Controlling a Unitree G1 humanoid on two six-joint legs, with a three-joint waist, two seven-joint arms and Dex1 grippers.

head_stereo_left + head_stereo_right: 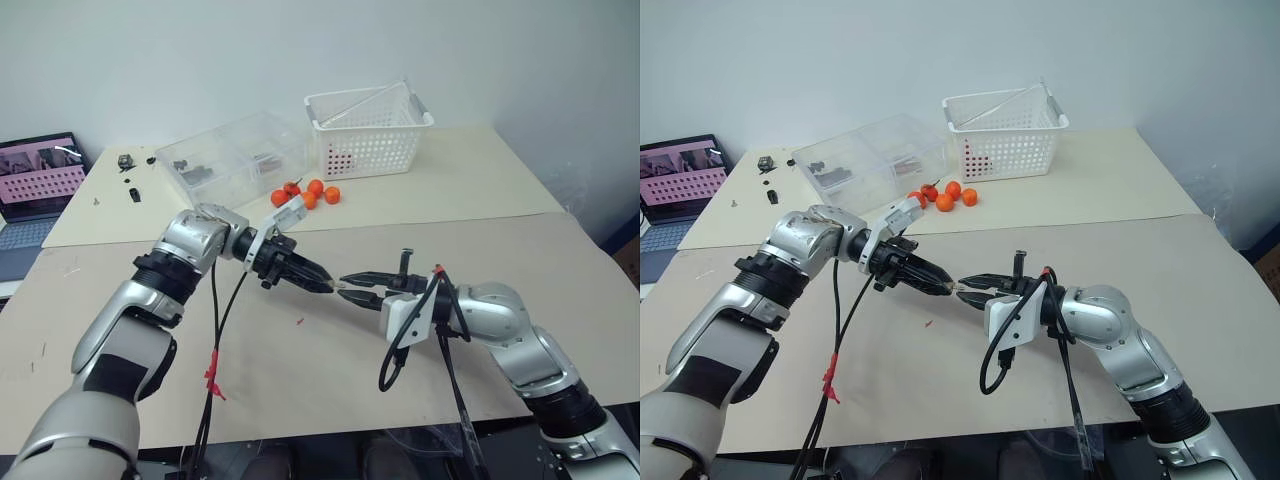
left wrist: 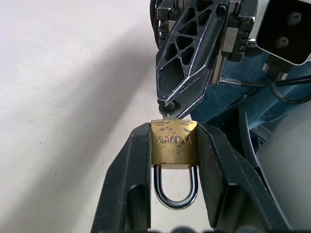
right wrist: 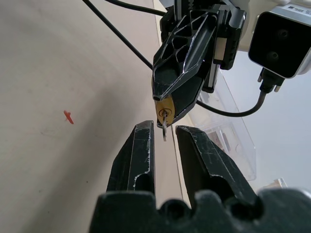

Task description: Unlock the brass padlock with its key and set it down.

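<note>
The brass padlock (image 2: pixel 174 148) sits clamped between the two fingers of my left gripper (image 1: pixel 325 287), which is shut on its body. Its silvery shackle (image 2: pixel 176 191) hangs closed toward the wrist. The key (image 3: pixel 164 130) sticks out of the padlock's keyhole end (image 3: pixel 164 110). My right gripper (image 3: pixel 164 127) faces the left one tip to tip over the beige table (image 1: pixel 500 250). Its fingers (image 3: pixel 141 145) stand a narrow gap apart, with the key between them and a little space on each side. Both grippers hover above the table's middle.
At the back stand a white basket (image 1: pixel 370 130) and a clear plastic box (image 1: pixel 230 155), with orange fruits (image 1: pixel 310 192) in front of them. A laptop (image 1: pixel 35 185) sits at the far left, next to small dark parts (image 1: pixel 128 165). A red scrap (image 1: pixel 299 321) lies under the grippers.
</note>
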